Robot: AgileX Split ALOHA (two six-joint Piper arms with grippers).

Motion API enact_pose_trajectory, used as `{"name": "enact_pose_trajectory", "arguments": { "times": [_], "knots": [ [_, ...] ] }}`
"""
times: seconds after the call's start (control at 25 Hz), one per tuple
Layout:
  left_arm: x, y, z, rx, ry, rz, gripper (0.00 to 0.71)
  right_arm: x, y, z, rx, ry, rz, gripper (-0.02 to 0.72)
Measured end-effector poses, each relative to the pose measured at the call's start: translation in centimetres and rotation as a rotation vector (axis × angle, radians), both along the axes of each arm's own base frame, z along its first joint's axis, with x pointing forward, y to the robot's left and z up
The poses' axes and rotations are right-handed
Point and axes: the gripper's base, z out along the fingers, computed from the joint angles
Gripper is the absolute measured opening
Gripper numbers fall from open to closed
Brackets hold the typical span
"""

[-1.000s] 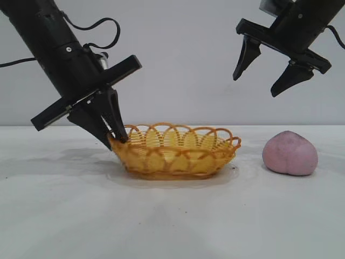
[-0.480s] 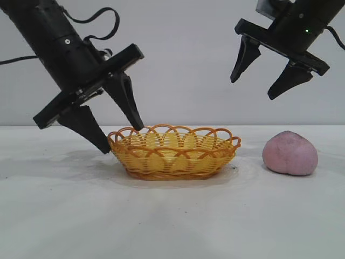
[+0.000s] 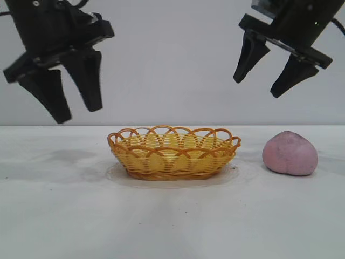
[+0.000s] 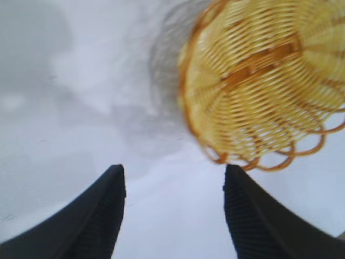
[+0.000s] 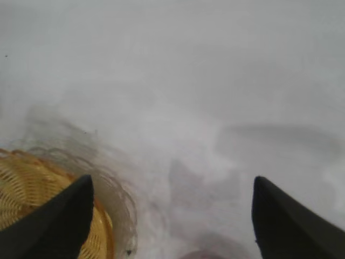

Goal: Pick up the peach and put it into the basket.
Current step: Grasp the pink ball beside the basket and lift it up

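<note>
Barely, the peach [image 5: 197, 254] peeks in, cut off.

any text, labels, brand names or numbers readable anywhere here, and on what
None: no word, label, brand, number or sign shows in any view.
The basket is plain wicker.
The peach is unmarked.
The left tool, the right tool and the table carry no print.

The basket [image 3: 173, 152] is woven yellow wicker with an orange-brown looped, scalloped rim and base. The peach [image 3: 290, 154] is a matte pale pink-mauve. Both grippers, left [image 3: 75, 102] and right [image 3: 260, 82], are black. The table [image 3: 172, 221] is white with faint grey smudges.
</note>
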Motion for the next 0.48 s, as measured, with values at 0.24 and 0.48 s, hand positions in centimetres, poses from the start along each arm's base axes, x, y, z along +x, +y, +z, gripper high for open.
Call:
{"name": "enact_pose_trajectory", "arguments": {
  "times": [0.24, 0.48],
  "knots": [
    [-0.1, 1.2, 1.2, 0.121, -0.058, -0.001, 0.360, -1.4, -0.1, 0.0, -0.021, 0.132, 0.043, 0.523],
    [-0.2, 1.9, 1.2, 0.196, -0.056, 0.005, 0.360, -1.8, -0.4, -0.3, -0.064, 0.186, 0.039, 0.523]
  ]
}}
